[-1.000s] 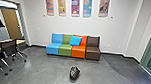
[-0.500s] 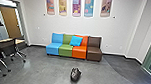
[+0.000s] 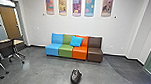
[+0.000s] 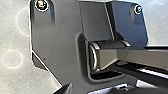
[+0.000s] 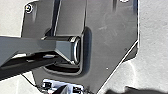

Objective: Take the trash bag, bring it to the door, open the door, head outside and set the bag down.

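Getting closer than before, you're viewing the trash bag (image 3: 76, 77), its long axis running near to far; jaws apart or together, can't tell.

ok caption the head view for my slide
Shiny dark rounded trash bag on grey floor in front of four coloured seats.
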